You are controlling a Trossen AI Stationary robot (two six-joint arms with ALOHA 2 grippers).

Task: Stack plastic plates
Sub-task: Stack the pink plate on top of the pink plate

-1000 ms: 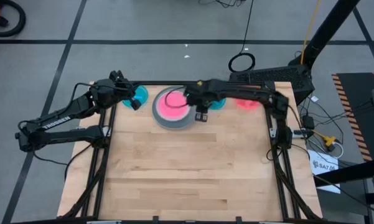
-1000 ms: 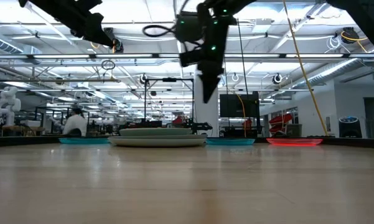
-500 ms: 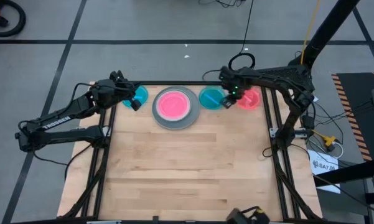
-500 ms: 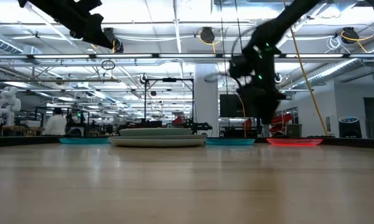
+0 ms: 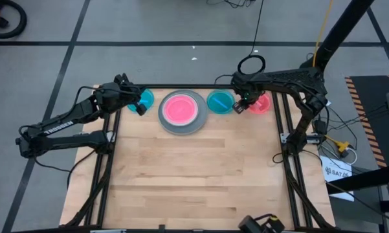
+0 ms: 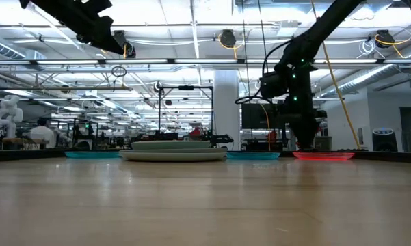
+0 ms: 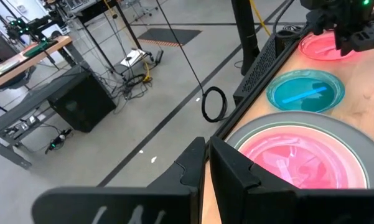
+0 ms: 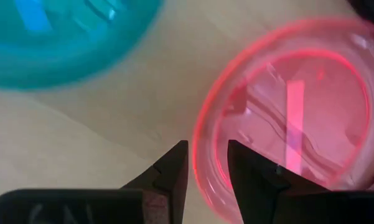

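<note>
A stack stands at the table's far edge: a large grey plate with a small pink-red plate uppermost. One teal-blue plate lies flat to its left, another to its right. Farther right lies a second pink-red plate. My right gripper is open and low over that plate's rim, on the side facing the teal plate, with one finger on either side of the rim. My left gripper hangs shut, high above the left teal plate.
Bare wooden tabletop spreads from the row of plates to the near edge. All plates sit close to the far edge, beyond which a cable coil lies on the floor. People show in the room far behind the table.
My right gripper has swung from above the stack's right side toward the table's right, past the right teal plate, and has come down low over the rim of the right pink-red plate. No plate has moved.
</note>
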